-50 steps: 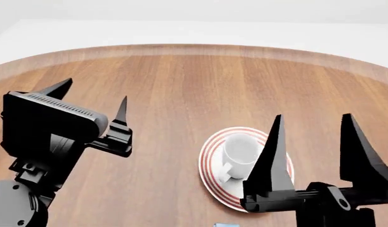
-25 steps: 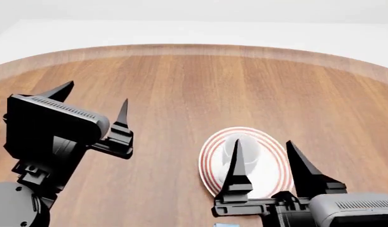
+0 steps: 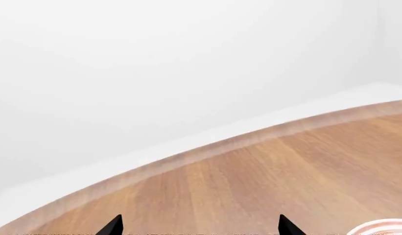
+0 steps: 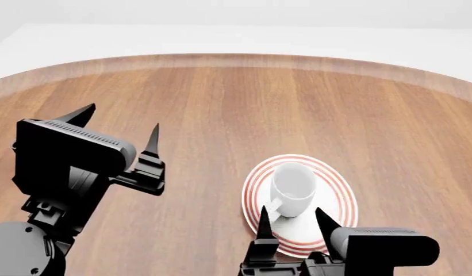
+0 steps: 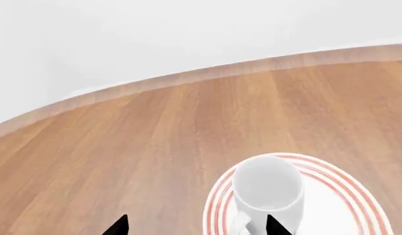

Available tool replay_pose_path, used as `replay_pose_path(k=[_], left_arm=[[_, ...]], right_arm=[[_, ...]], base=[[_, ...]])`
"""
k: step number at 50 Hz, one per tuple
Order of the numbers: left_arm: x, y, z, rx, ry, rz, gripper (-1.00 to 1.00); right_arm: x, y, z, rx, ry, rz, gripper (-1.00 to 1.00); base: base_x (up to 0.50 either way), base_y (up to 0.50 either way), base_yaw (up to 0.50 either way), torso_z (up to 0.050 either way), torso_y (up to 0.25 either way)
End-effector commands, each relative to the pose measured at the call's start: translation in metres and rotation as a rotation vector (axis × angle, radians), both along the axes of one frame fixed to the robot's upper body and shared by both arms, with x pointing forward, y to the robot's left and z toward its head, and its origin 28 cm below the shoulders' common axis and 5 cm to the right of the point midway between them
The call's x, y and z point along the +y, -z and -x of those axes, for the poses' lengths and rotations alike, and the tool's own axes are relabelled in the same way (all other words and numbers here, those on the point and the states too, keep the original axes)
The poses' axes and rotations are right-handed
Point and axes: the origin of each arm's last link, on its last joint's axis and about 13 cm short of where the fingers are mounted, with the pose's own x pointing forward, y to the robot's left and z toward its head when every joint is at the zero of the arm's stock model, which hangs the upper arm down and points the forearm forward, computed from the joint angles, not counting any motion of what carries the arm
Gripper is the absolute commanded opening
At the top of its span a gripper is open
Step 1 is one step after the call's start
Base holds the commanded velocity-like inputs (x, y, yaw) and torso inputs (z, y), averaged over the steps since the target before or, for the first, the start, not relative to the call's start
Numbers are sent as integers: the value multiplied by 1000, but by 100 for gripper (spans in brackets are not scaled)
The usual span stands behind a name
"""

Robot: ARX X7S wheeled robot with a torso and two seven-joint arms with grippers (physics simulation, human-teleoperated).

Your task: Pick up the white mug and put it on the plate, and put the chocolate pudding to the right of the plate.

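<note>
Mug (image 4: 292,187) sits upright on the plate (image 4: 339,201); my right gripper (image 4: 292,221) hangs spread and empty (pudding next), left gripper (image 4: 116,129) likewise.

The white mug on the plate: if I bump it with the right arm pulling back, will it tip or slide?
Probably slide rather than tip: the white mug stands upright and looks squat. Its glossy surface on the smooth plate suggests little grip, so a nudge may skate it toward the rim. A knock near its lip is the likelier way to tip it.

One white mug (image 4: 292,188) – one plate (image 4: 332,198) – two tools, left (image 4: 116,128) and right (image 4: 295,221).
</note>
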Motion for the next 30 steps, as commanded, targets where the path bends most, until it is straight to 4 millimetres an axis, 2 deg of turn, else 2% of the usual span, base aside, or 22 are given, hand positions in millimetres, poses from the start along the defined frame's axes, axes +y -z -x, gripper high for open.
replay_pose_path(k=[1,30], left_arm=[[-6,0,-3,-9,52,27,100],[-9,4,-3,17,75,49,100]], right_arm=[[6,-3,2,140,-50,-49,100],[13,4,1,437,-38,-97,100]], base=[[0,0,0,0,0],[0,0,0,0,0]])
